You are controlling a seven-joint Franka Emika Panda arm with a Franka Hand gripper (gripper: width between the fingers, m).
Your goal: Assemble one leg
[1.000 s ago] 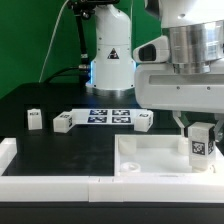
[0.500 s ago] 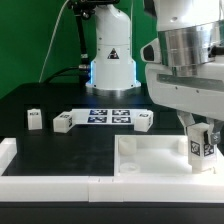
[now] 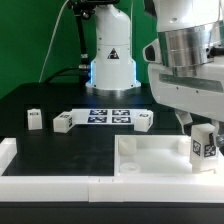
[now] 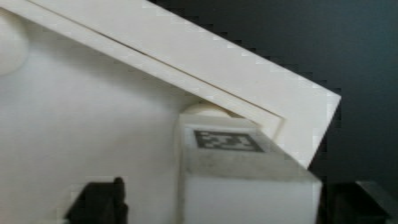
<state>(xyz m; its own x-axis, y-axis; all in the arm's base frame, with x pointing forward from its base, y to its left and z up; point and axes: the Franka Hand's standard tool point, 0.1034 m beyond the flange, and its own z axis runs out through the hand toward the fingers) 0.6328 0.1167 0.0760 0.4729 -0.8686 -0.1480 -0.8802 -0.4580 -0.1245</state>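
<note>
The leg (image 3: 203, 145), a small white blocky peg with a tag on its face, stands upright at the near right corner of the large white square panel (image 3: 150, 162). My gripper (image 3: 200, 126) hangs straight above it with its fingers down either side of the leg's top. In the wrist view the leg (image 4: 240, 165) sits between the dark fingers (image 4: 98, 205). One finger is against it and the other stands a little apart from it. The gripper (image 4: 228, 208) looks open around the leg. The panel's corner (image 4: 267, 90) lies just beyond the leg.
Three more legs lie on the black table: one at the far left (image 3: 35, 119), one beside the marker board (image 3: 63, 122), one at the board's right end (image 3: 143, 121). The marker board (image 3: 105, 115) lies in front of the arm's base (image 3: 110, 60). A white ledge (image 3: 40, 186) runs along the front.
The gripper opened slightly around the leg. The leg is at about the same height and still sits between the fingers at the panel's corner.
</note>
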